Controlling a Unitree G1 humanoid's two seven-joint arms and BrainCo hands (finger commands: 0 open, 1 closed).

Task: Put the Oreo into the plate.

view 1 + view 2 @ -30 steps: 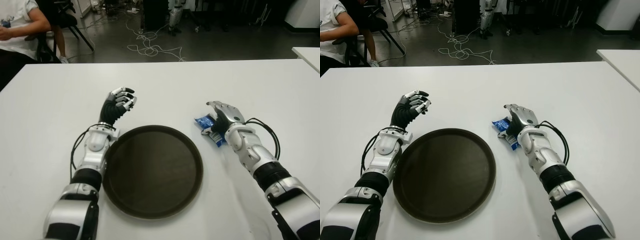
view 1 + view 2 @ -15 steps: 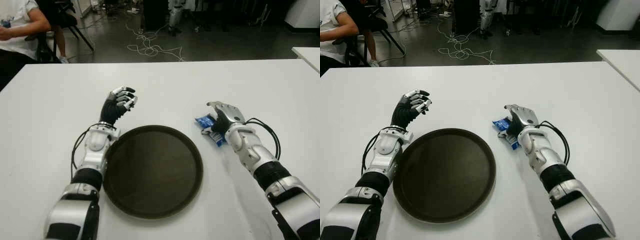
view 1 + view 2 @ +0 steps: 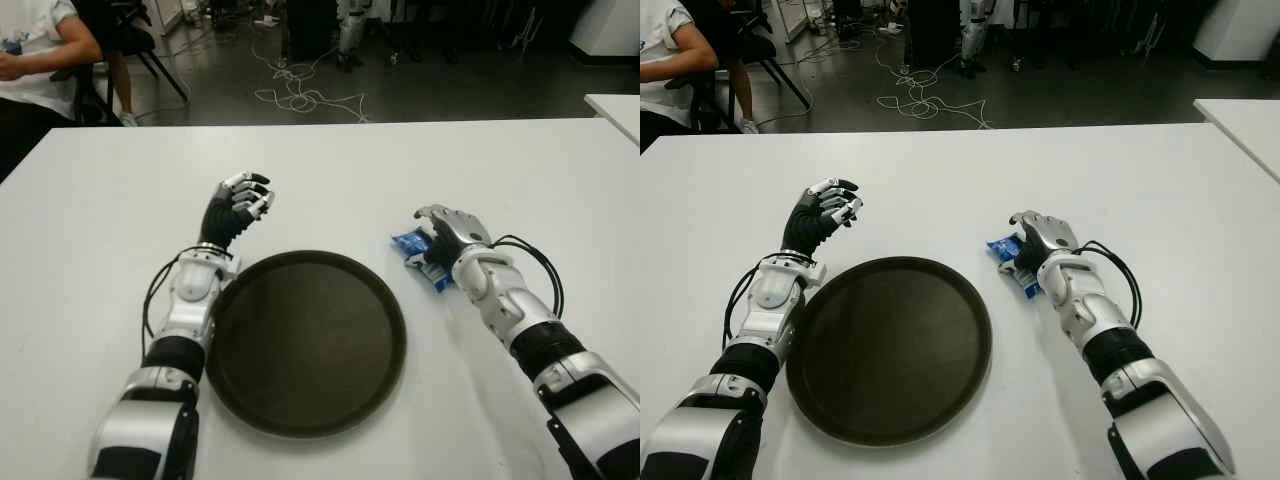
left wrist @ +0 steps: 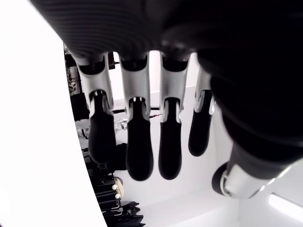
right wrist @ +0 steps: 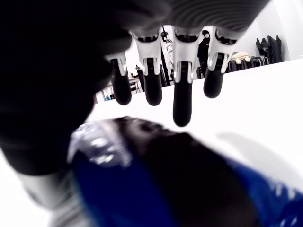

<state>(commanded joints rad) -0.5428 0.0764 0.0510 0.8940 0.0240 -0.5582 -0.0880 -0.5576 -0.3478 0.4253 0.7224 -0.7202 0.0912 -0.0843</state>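
The Oreo [image 3: 408,244] is a small blue packet lying on the white table [image 3: 400,160] just right of the round dark plate [image 3: 300,340]. My right hand [image 3: 440,225] hovers over the packet's right end, palm down. In the right wrist view its fingers [image 5: 182,101] stretch out straight past the Oreo [image 5: 156,189] without curling round it. My left hand [image 3: 238,205] is raised beside the plate's far left rim, fingers loosely bent and holding nothing. The plate holds nothing.
A person [image 3: 35,50] sits beyond the table's far left corner. Cables [image 3: 300,95] lie on the dark floor behind. Another white table's corner [image 3: 615,105] shows at the far right.
My right hand has crept very slightly to the right over the packet. The Oreo has shifted very slightly to the right with that hand; the plate and my left hand have stayed put.
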